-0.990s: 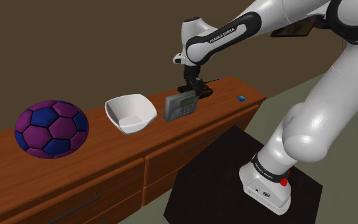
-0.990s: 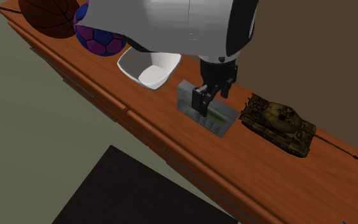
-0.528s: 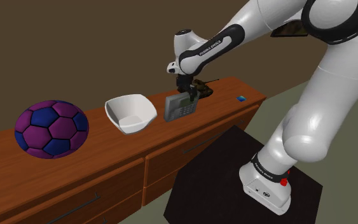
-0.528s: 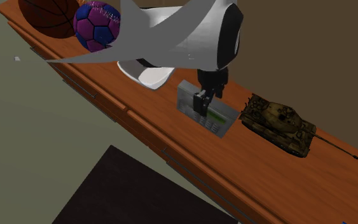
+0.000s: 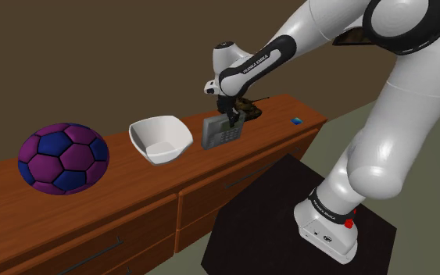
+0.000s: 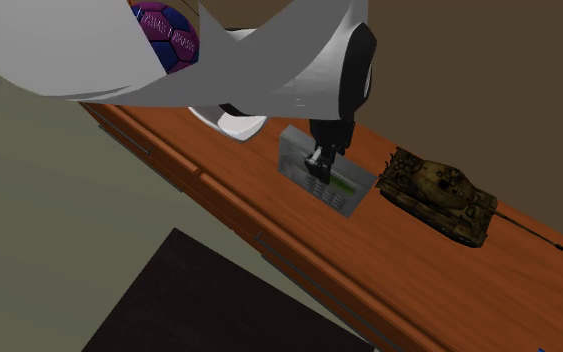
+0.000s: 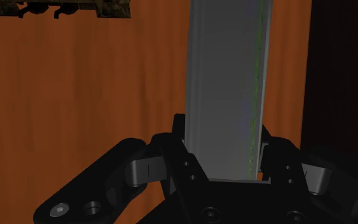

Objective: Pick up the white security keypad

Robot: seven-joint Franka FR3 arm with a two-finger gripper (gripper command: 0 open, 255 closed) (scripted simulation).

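**Gripper clamped on the keypad, keypad on the dresser**

Shoulder view: the grey keypad (image 5: 218, 133) stood propped on its edge, leaning back, on top of the wooden dresser (image 5: 132, 195). It sat between a white bowl (image 5: 161, 139) and a little camo tank (image 5: 250, 108). The gripper (image 5: 230, 119) came down on its upper edge from above. Further along the top were a purple and blue soccer ball (image 5: 62, 158) and, near the far end, a small blue thing (image 5: 296, 120). The black stand (image 5: 280, 226) was on the floor in front.

Second exterior view: the keypad (image 6: 348, 189) showed a green display and rows of buttons. The gripper (image 6: 318, 163) sat over the middle of it, and the arm covered most of the bowl (image 6: 235, 123). The tank (image 6: 437, 192) was just beside the keypad, not touching it.

Wrist view: here it was clearest. The keypad (image 7: 225, 76) ran as a grey slab straight up between the fingers (image 7: 179, 143), with the gripper (image 7: 222, 130) closed onto it, one finger flat against each face. The tank (image 7: 69, 7) was beyond it on the wood.
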